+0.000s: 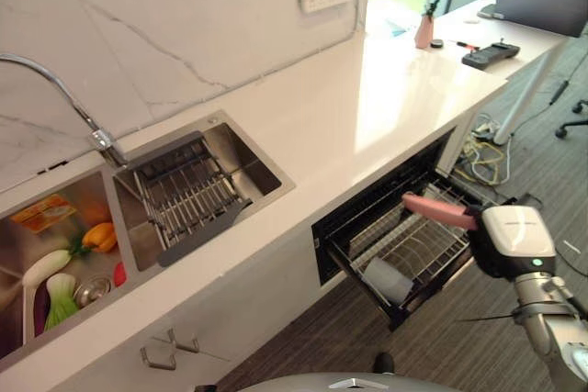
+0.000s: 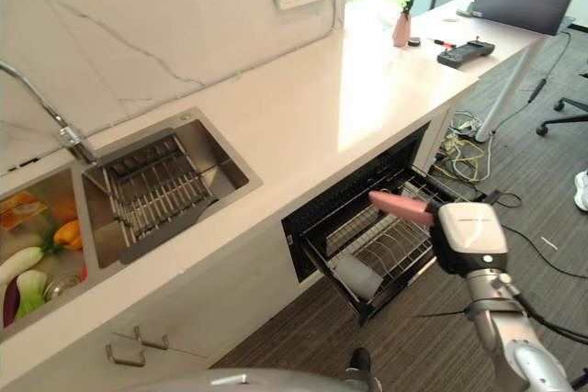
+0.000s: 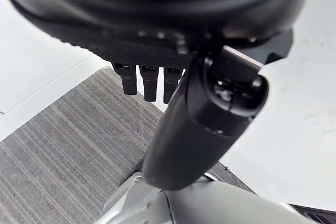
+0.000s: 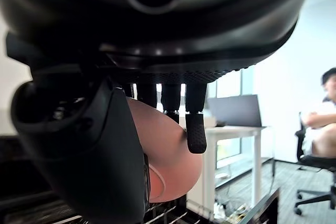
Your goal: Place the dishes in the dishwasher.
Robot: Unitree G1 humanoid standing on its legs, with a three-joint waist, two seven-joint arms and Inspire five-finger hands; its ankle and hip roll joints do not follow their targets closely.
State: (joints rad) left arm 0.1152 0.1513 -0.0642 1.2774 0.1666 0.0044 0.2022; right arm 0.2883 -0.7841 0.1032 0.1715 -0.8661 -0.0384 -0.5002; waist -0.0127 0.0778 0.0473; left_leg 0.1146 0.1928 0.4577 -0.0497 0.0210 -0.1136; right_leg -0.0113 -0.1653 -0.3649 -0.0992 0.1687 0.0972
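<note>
Right robot hand (image 1: 491,243) is gripping a pink plate (image 4: 168,156), thumb and fingers (image 4: 195,124) apparently pinching it, and holding it over the open dishwasher rack (image 1: 413,250). Left robot hand (image 3: 210,103) is hanging with loose fingers above the floor (image 3: 63,150).
</note>
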